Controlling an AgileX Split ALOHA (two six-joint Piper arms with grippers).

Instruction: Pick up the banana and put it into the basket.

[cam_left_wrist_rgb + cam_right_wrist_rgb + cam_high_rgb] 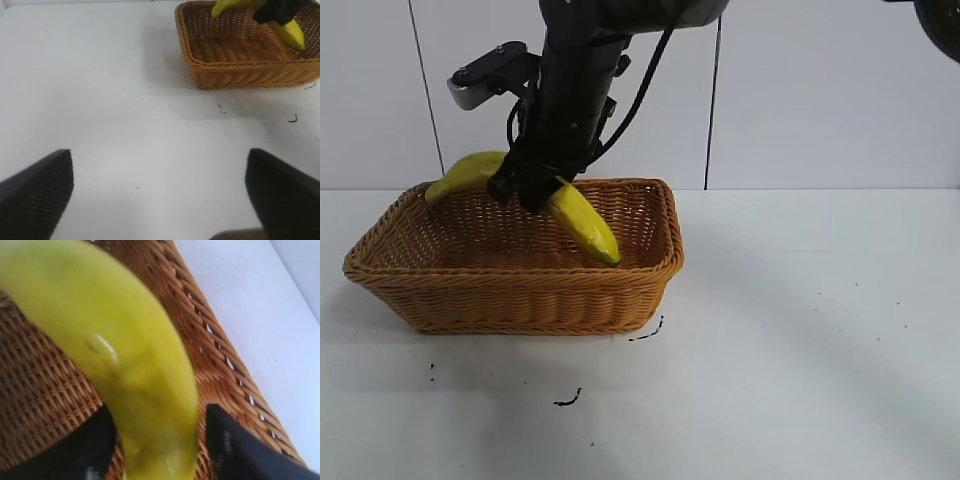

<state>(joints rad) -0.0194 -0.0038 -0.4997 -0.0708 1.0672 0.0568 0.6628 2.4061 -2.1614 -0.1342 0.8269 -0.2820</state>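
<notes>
My right hand (530, 195) hangs over the basket (520, 300), angled down into it from the far side, its two dark fingers (240, 450) standing on either side of the banana (582, 222) at about the middle of its length. From my wrist I see a strip of wicker between the banana and one finger, while the other finger lies close against the peel. Still, the hand looks clamped on the fruit rather than spread open around it, though the banana is blurred there and I cannot be sure how firmly it is held.

In the exterior view the banana slants across the hand. One end sticks out toward ten o'clock, above the basket's far rim. The other end, with its greenish tip, points toward four o'clock, down inside the basket close to the near right corner. I cannot tell whether that tip touches the woven floor.

The basket stands on the white tabletop (800, 330) toward nine o'clock in that view. A few small black marks (568, 400) lie on the tabletop just off the basket's near side, at about six o'clock from it.

My left hand (160, 195) waits well apart from the basket, above bare tabletop, fingers wide and holding nothing.
</notes>
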